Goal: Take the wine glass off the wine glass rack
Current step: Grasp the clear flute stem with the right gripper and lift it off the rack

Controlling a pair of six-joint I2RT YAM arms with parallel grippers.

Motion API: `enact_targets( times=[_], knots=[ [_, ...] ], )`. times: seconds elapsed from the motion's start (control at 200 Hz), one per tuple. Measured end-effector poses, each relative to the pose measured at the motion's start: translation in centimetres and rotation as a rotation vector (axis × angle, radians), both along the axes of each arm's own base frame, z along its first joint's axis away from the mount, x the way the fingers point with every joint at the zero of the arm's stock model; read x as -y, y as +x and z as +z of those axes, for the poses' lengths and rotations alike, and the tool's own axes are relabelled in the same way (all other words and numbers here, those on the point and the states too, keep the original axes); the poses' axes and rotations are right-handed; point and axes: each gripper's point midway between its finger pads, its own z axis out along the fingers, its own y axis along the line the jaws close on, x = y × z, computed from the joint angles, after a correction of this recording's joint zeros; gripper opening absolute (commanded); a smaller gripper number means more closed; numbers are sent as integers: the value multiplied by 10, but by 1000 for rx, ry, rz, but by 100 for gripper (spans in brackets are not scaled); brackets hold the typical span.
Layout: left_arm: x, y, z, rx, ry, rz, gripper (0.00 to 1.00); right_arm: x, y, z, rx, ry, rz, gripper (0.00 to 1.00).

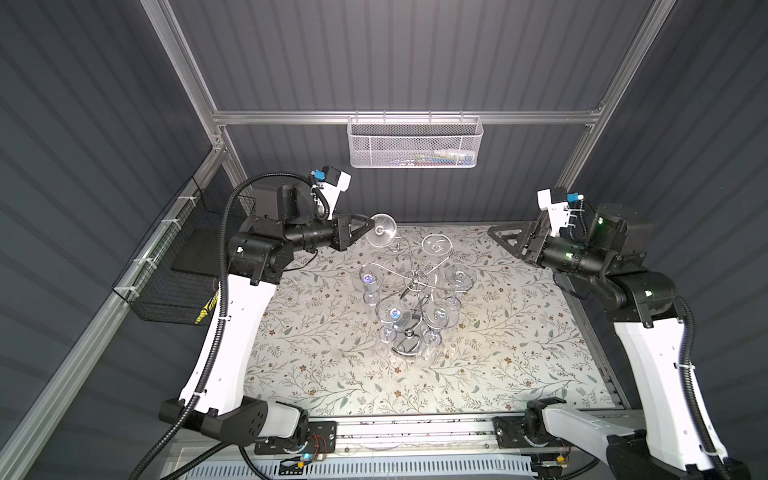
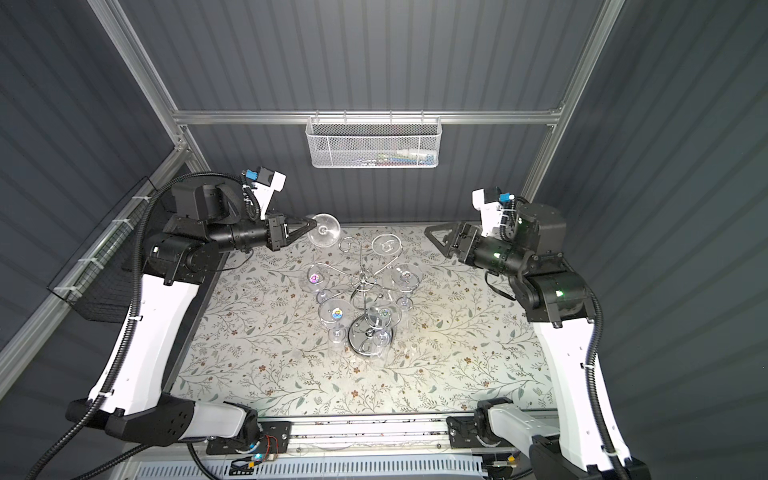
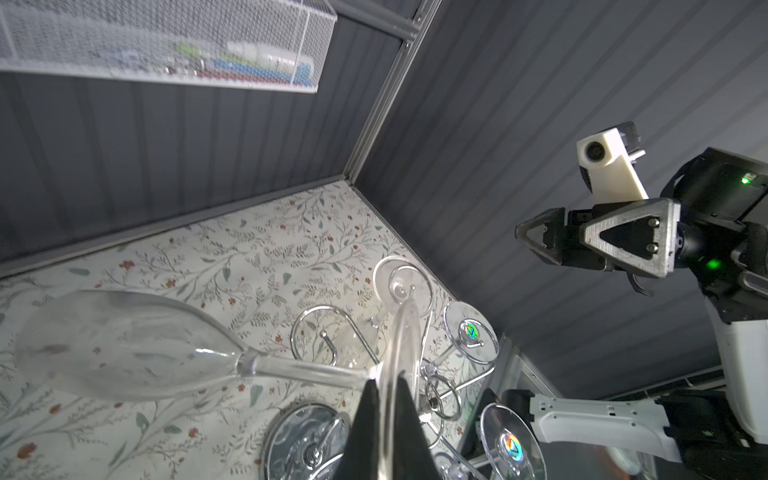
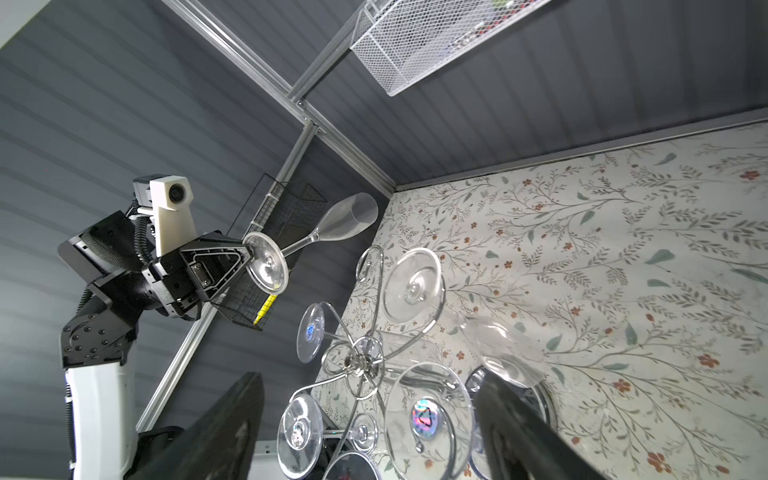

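Tabletop [image 1: 519,353]: covered in a floral print, lying below both grippers.
Wine glass rack [image 1: 417,282]: chrome, standing upright on the tabletop between the two grippers and lower than both. It is nearer the left gripper. Its round mirrored base shows in a top view [image 2: 365,338].
Left gripper [image 4: 246,252]: pressed together on the rim of the wine glass's foot, holding the glass in the air.
Right gripper [image 3: 550,235]: spread wide with nothing between the fingers, held well apart from the rack on the side opposite the left gripper.
Wine glass [image 4: 332,230]: off the rack, lying roughly level, with the stem and bowl pointing away from the left gripper's fingertips. In the right wrist view it is clear of the rack's curled arms. In both top views its foot sits just beside the nearest empty curl.
Other glasses [image 1: 392,313]: several hang foot-up on the rack's arms, below the left gripper's fingertips.
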Motion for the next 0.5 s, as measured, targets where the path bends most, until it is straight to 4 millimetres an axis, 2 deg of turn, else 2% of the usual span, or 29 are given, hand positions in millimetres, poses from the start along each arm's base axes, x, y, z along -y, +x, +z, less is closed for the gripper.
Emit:
enact_targets(
  times=[0.215,0.335,0.5],
  knots=[
    [3,-14,12,220,-54,-42,0,-28,23,21,-5,106,99,78],
    [25,-25,23,351,-62,-121,0,-54,28,29,-10,138,181,77],
    [55,-50,35,538,-50,-245,0,-84,24,35,-11,178,266,76]
  ],
)
